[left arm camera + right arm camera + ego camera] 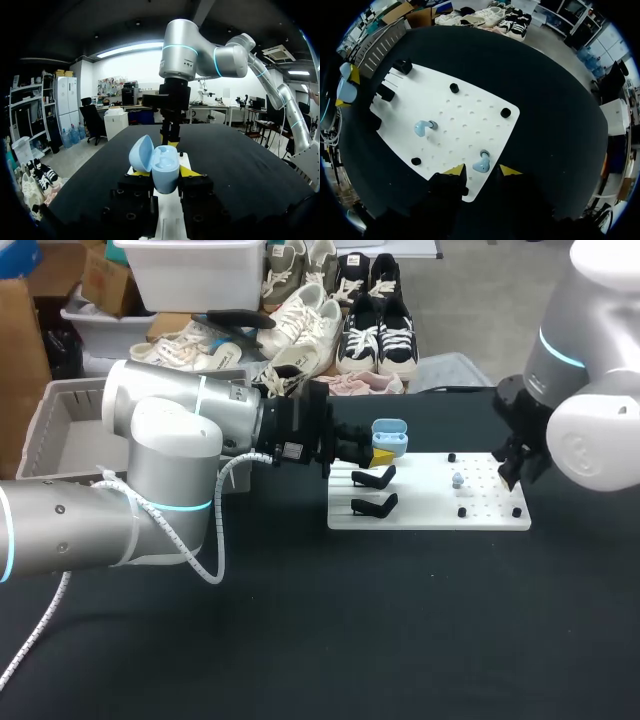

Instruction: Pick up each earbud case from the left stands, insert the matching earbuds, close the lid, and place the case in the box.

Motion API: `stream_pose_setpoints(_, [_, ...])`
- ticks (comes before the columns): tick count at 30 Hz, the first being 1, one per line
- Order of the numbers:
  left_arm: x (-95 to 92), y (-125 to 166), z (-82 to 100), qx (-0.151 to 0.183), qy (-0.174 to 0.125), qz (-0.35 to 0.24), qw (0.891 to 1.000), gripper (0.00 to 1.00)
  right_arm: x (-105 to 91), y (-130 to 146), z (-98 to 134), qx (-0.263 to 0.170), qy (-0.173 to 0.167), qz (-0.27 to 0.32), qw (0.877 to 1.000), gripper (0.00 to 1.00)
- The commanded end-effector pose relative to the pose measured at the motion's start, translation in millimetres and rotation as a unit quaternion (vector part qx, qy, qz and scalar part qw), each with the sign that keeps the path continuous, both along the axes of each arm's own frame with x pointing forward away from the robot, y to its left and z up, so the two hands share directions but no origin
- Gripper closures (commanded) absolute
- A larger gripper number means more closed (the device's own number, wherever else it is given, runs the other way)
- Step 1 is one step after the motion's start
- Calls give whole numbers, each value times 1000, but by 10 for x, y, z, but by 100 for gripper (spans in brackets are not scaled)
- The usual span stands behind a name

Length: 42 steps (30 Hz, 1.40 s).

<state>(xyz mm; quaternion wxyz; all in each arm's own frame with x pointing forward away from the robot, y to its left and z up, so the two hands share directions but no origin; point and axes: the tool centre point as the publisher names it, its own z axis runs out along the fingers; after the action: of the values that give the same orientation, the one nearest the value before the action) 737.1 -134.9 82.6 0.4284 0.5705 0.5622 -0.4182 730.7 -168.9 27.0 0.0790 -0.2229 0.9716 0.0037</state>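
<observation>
- Left gripper (pixel 165 172) pinches the pale blue earbud case (pixel 389 437): one yellow tip presses on each side of its body.
- Its rounded lid (pixel 141 153) is swung back on the hinge, and the hollowed inner tray faces up.
- In the head view the held case hangs above the white board (pixel 470 107), at the end that carries the stands.
- Right gripper (pixel 482 171) is over the opposite end of the board with its fingers spread.
- A pale blue earbud (pixel 481 163) lies on the board in the gap between the yellow tips; neither tip appears to touch it.
- A second earbud (pixel 423 127), the same pale blue, rests nearer the middle of the board, well apart from the first.
- Two black stands (pixel 375 478) sit side by side on the board, just under the left gripper.
- Small black pegs (pixel 505 112) stand upright on the board around the earbuds.
- Off the board's stand end, beyond the left arm, a grey box (pixel 50 430) sits at the table's edge.
</observation>
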Motion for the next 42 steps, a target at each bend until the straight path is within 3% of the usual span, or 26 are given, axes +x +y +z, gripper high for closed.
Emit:
stream_pose_setpoints(1, [4,-1,-7,-1,0,0,1000,100,2,23,3,-4,1,-2,1000,65])
stream_pose_setpoints(4, [4,-1,-7,-1,0,0,1000,100,6,34,-14,-3,2,-3,1000,72])
stream_pose_setpoints(31, [4,-1,-7,-1,0,0,1000,100,28,24,-75,-4,8,-11,1000,74])
stream_pose_setpoints(35, [4,-1,-7,-1,0,0,1000,100,30,22,-73,-6,9,-13,1000,76])
stream_pose_setpoints(38, [4,-1,-7,-1,0,0,1000,100,32,21,-73,-6,9,-13,1000,84])
stream_pose_setpoints(42, [4,-1,-7,-1,0,0,1000,100,35,20,-75,-6,10,-13,1000,84])
